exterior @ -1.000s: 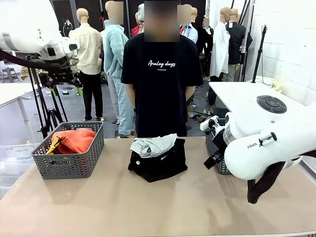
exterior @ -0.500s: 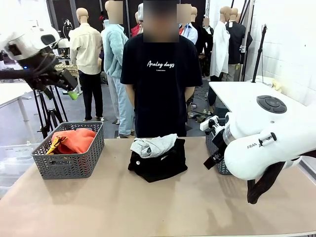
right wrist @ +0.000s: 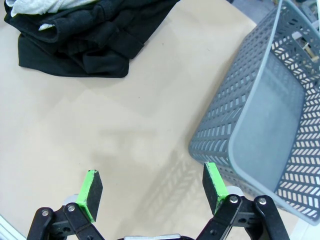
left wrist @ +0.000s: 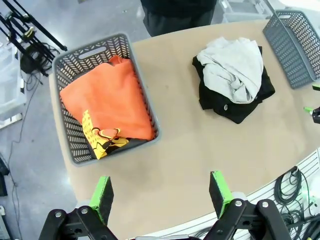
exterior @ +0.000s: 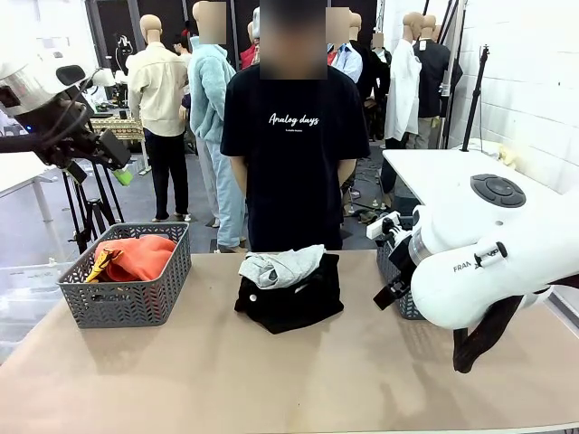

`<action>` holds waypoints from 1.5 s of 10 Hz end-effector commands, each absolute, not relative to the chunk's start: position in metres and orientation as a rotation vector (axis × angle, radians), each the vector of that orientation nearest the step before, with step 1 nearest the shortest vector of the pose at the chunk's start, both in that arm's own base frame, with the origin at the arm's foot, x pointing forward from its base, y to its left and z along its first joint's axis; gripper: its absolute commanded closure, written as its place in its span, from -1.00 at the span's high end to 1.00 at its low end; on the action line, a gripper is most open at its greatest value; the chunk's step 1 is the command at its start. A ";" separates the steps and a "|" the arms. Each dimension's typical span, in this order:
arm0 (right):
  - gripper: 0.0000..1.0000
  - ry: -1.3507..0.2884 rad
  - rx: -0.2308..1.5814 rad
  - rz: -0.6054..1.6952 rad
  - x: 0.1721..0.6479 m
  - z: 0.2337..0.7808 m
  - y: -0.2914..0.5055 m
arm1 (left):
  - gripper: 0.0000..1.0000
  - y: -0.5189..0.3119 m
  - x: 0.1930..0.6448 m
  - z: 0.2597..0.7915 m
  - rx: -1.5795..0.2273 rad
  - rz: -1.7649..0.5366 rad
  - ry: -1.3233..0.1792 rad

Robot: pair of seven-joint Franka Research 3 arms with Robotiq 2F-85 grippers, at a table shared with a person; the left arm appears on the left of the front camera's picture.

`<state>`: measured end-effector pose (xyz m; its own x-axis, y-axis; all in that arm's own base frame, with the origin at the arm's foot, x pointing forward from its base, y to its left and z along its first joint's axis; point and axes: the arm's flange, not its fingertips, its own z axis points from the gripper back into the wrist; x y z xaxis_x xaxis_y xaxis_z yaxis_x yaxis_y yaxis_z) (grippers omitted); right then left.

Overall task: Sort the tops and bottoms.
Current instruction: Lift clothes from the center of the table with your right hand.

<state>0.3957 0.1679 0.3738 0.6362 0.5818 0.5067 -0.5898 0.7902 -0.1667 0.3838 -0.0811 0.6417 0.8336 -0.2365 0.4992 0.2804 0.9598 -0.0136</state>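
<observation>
On the bench (left wrist: 185, 150) | red-orange top (left wrist: 112, 97) in grey basket (left wrist: 72, 132), 10 o'clock from left hand (left wrist: 160, 192) | grey top (left wrist: 235, 67) atop black bottoms (left wrist: 237, 112), 1 o'clock | left hand + right hand (right wrist: 152, 187) both released, empty

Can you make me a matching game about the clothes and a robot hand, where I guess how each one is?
1 orange top
2 grey top
3 bottoms
4 left gripper

A in the basket
B jaws open, high over the table
C lying on the bottoms
D under the grey top

Pairs: 1-A, 2-C, 3-D, 4-B
</observation>
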 end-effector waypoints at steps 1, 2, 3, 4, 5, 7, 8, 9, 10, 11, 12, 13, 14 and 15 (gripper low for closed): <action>1.00 -0.572 0.017 0.667 0.395 0.373 0.168 | 1.00 -0.094 0.361 0.629 -0.089 -0.358 -0.534; 1.00 -0.572 0.017 0.667 0.395 0.373 0.168 | 1.00 -0.097 0.342 0.628 -0.097 -0.378 -0.540; 1.00 -0.572 0.017 0.667 0.395 0.373 0.168 | 1.00 -0.095 0.327 0.623 -0.068 -0.379 -0.556; 1.00 -0.572 0.017 0.667 0.395 0.373 0.168 | 1.00 -0.093 0.324 0.615 -0.070 -0.383 -0.532; 1.00 -0.573 0.015 0.669 0.396 0.374 0.168 | 1.00 -0.096 0.322 0.607 -0.055 -0.399 -0.519; 1.00 -0.635 0.043 0.729 0.426 0.413 0.195 | 1.00 -0.101 0.325 0.618 -0.073 -0.365 -0.524; 1.00 -0.643 0.044 0.748 0.442 0.437 0.214 | 1.00 -0.101 0.325 0.618 -0.073 -0.365 -0.524; 1.00 -0.642 0.038 0.758 0.456 0.457 0.232 | 1.00 -0.101 0.325 0.618 -0.073 -0.365 -0.524; 1.00 -0.619 0.095 0.809 0.476 0.470 0.254 | 1.00 -0.101 0.325 0.618 -0.073 -0.365 -0.524; 1.00 -0.558 0.146 0.850 0.507 0.474 0.279 | 1.00 -0.101 0.325 0.618 -0.073 -0.365 -0.524; 1.00 -0.464 0.156 0.876 0.548 0.469 0.312 | 1.00 -0.101 0.325 0.618 -0.073 -0.365 -0.524; 1.00 -0.385 0.149 0.883 0.583 0.465 0.342 | 1.00 -0.101 0.325 0.618 -0.073 -0.365 -0.524; 1.00 -0.329 0.138 0.883 0.608 0.459 0.364 | 1.00 -0.101 0.325 0.618 -0.073 -0.365 -0.524; 1.00 -0.297 0.115 0.871 0.622 0.450 0.376 | 1.00 -0.101 0.325 0.618 -0.073 -0.365 -0.524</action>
<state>0.5923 0.3518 0.4325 0.5973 0.7190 0.3553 -0.7670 0.6415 -0.0089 0.3237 -0.1011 0.6160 0.8028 -0.3252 0.4998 0.3615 0.9320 0.0257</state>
